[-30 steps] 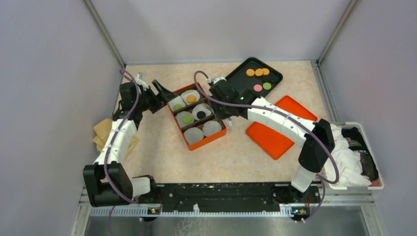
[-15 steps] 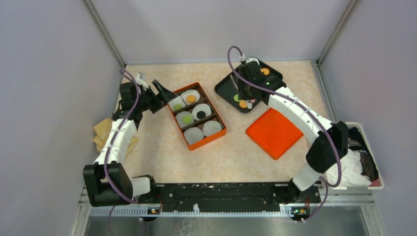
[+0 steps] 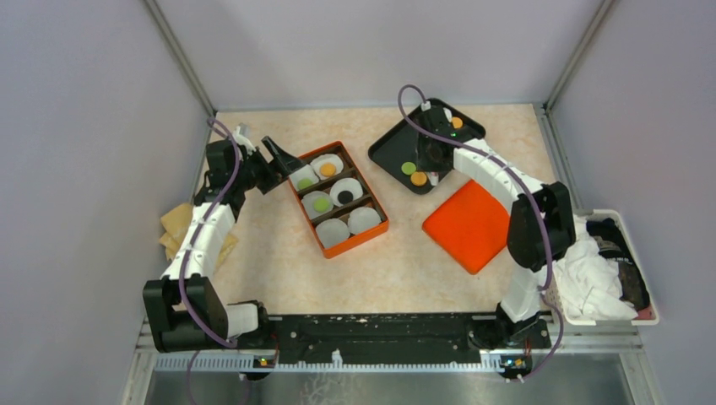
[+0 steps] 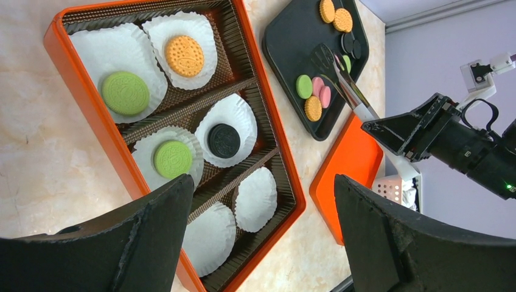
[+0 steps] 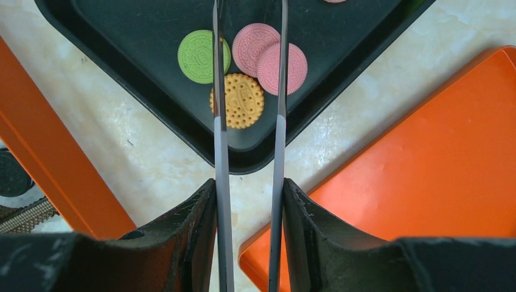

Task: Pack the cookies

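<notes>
Left end effector (image 4: 261, 188) agape — right one (image 5: 249, 190) tight on tongs (image 5: 221, 152)

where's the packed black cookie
In the top view, the black cookie sits in a paper cup in the orange box's middle row, right of a green cookie.

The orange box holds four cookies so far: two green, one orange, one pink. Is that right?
No: the fourth is black, not pink. The left wrist view shows the box with two green cookies, one orange cookie and one black cookie.
</notes>
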Robot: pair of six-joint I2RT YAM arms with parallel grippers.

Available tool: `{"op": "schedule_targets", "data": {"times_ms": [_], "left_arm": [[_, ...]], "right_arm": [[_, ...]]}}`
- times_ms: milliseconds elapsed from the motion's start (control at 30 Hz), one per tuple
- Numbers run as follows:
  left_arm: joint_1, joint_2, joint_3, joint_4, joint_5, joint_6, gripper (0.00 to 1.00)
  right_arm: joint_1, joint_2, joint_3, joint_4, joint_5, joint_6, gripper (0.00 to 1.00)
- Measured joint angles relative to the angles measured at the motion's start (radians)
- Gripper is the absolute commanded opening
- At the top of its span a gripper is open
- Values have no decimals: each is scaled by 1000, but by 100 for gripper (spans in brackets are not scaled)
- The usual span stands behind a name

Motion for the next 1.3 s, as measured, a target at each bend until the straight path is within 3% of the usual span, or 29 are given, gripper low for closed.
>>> {"op": "schedule_targets", "data": {"times_ms": [433,700,1300], "left_arm": [[0,0,0,2,4,0,92],[0,0,0,3,5,-1,92],[0,0,0,3,7,-1,92]], "right_arm": [[-52,-52,-58,6,22,8,40],[-59,-119,-59,-16,52,16,45],[-119,-113,-106,-26,57,27,45]]}}
